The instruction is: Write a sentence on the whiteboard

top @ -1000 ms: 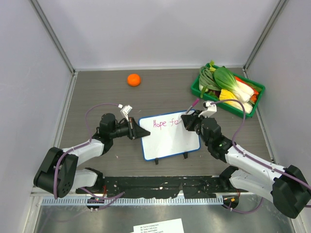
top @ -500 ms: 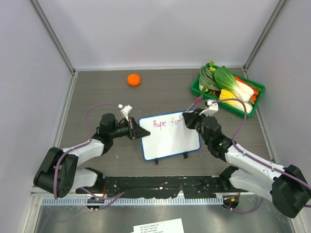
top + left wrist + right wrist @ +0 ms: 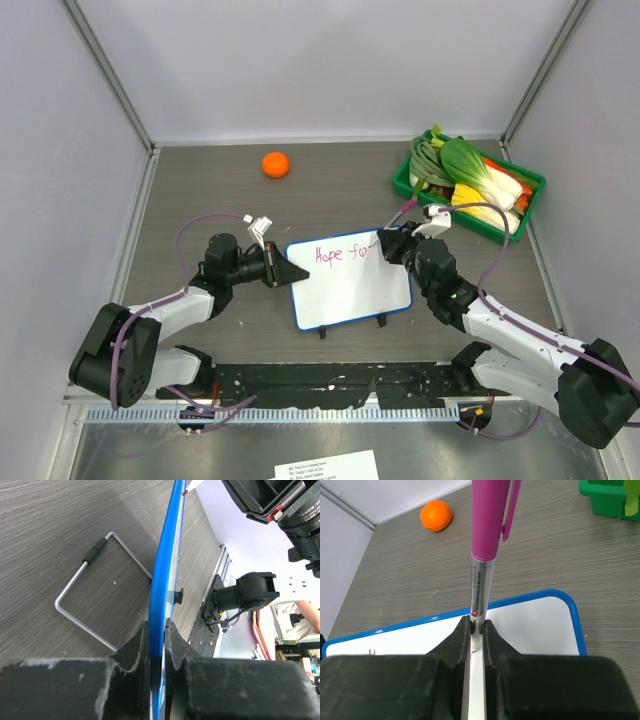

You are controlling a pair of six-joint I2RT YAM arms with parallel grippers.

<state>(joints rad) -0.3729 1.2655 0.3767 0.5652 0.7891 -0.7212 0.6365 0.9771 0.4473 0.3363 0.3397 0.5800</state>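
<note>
The whiteboard (image 3: 350,290) lies in the middle of the table, blue-framed, with the sentence (image 3: 338,254) in pink along its top, reading "Hope for". My left gripper (image 3: 296,273) is shut on the board's left edge; in the left wrist view the blue frame (image 3: 165,565) runs straight between the fingertips (image 3: 158,630). My right gripper (image 3: 386,244) is shut on a pink marker (image 3: 403,211) at the board's upper right. The right wrist view shows the marker (image 3: 481,587) upright between the fingers (image 3: 478,628), tip down on the white surface (image 3: 535,625).
An orange (image 3: 275,164) sits at the back left, also in the right wrist view as the orange (image 3: 436,516). A green tray (image 3: 402,186) of vegetables stands at the back right. A bent wire stand (image 3: 75,587) lies under the board. Grey walls close in three sides.
The right gripper with the marker has crept slightly toward the back, and the pink word "for" has gained its last stroke. The left arm and the board have stayed still.
</note>
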